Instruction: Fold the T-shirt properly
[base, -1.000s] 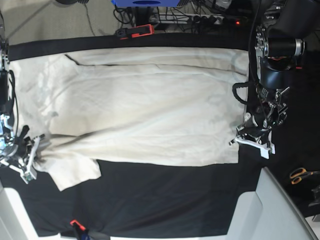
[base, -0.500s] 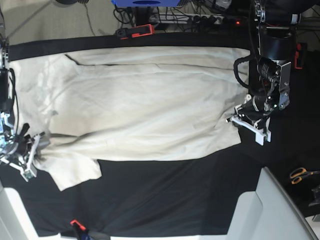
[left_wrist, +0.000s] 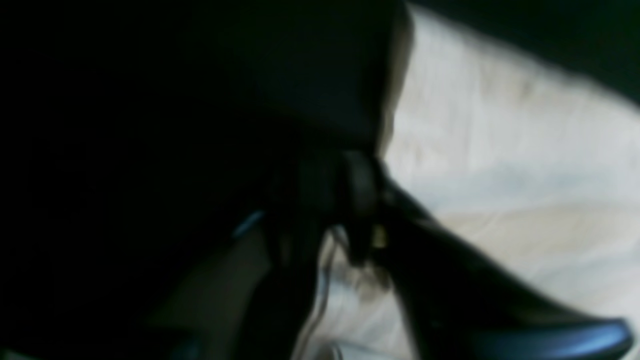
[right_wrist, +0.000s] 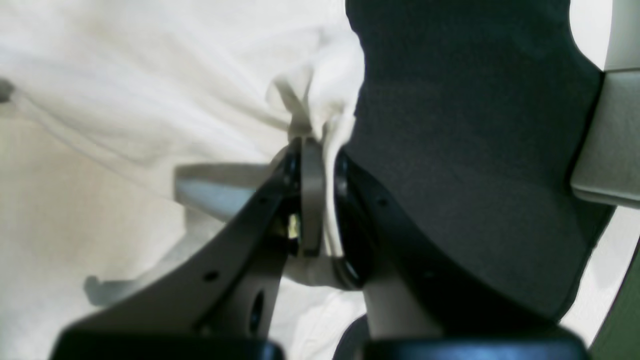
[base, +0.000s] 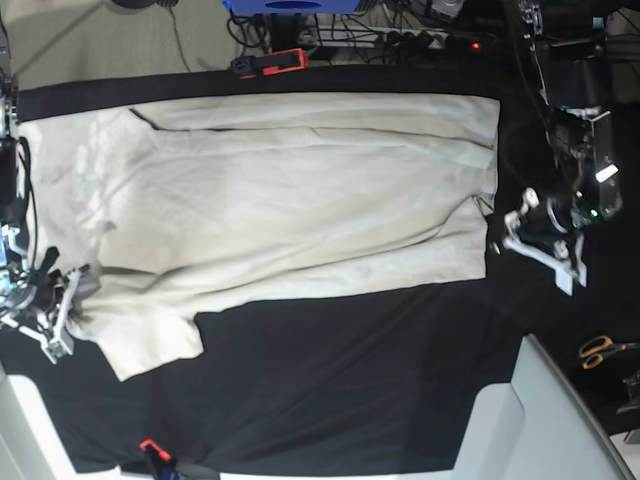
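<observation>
The cream T-shirt (base: 280, 200) lies spread flat on the black table cloth (base: 350, 390), with one sleeve (base: 150, 345) sticking out at the lower left. My right gripper (base: 72, 290) is at the shirt's left end by that sleeve. In the right wrist view it (right_wrist: 320, 160) is shut on a bunched fold of the shirt (right_wrist: 125, 75). My left gripper (base: 508, 238) is at the shirt's right edge. The left wrist view is dark and blurred. There its fingertips (left_wrist: 360, 200) look partly open just off the shirt's edge (left_wrist: 500, 150), with pale fabric beside the fingers.
Orange-handled scissors (base: 603, 349) lie at the right edge. A white box (base: 545, 420) stands at the lower right. An orange clamp (base: 272, 63) holds the cloth at the back, and a small red clip (base: 152, 448) at the front left.
My left gripper has moved up and to the right, drawing the shirt's lower right corner with it, so the lower edge there sits higher. My right gripper has barely moved.
</observation>
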